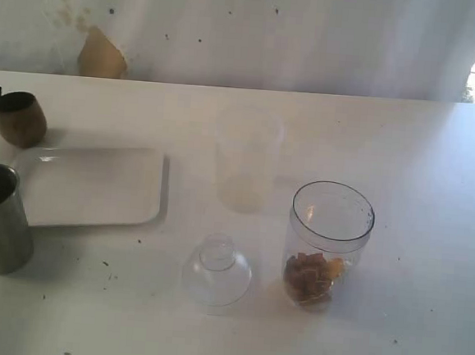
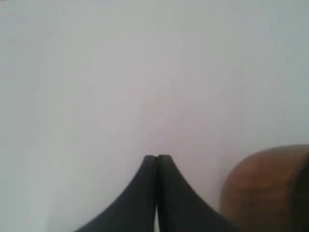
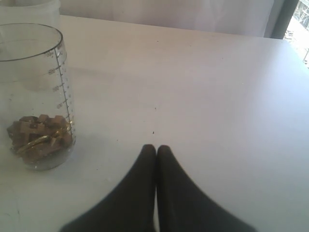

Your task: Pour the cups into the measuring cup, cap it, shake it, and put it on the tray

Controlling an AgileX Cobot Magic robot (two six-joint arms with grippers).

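Pressing together on nothing, the fingers of the left gripper (image 2: pixel 156 157) sat just beside the wooden cup (image 2: pixel 265 188). Those of the right gripper (image 3: pixel 156 146), also closed and empty, had the measuring cup (image 3: pixel 34 96) nearby.

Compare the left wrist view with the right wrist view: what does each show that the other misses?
Only the left wrist view shows the wooden cup, beside the left pincer. Only the right wrist view shows the measuring cup, with brown pieces at its bottom, and the right pincer. Both share the white table and a shut, empty pincer.
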